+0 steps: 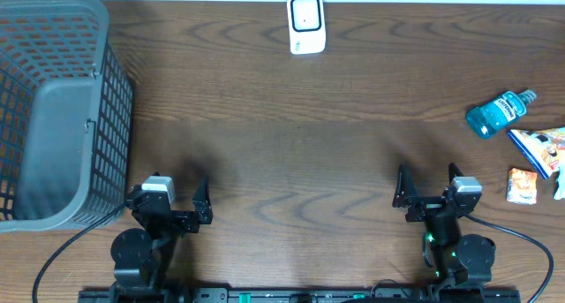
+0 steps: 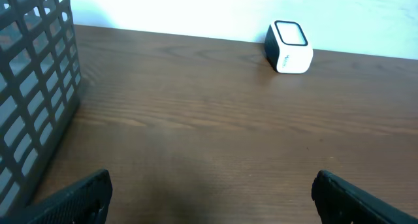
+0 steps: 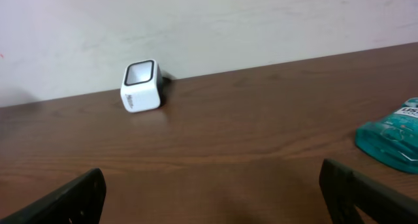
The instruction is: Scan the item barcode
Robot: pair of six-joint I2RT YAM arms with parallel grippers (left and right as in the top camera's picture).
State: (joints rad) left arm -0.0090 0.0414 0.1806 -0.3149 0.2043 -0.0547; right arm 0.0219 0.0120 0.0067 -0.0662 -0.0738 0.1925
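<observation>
Held still above the near edge of the wooden table (image 1: 291, 135), the left gripper (image 1: 169, 206) and right gripper (image 1: 428, 190) are seen with jaws spread wide, nothing held. The white barcode scanner (image 1: 306, 24) is stood at the far edge. A teal mouthwash bottle (image 1: 499, 113), a blue-and-white packet (image 1: 540, 147) and a small orange packet (image 1: 522, 185) are laid at the right edge, well apart from it. A grey basket (image 1: 53, 117) is placed far left.

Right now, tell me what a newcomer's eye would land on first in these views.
The big grey mesh basket on the far left of the dark wooden table stands out first. Next comes the small white scanner, alone at the middle of the far edge. A teal bottle lies beside a few snack packets at the right edge.
</observation>
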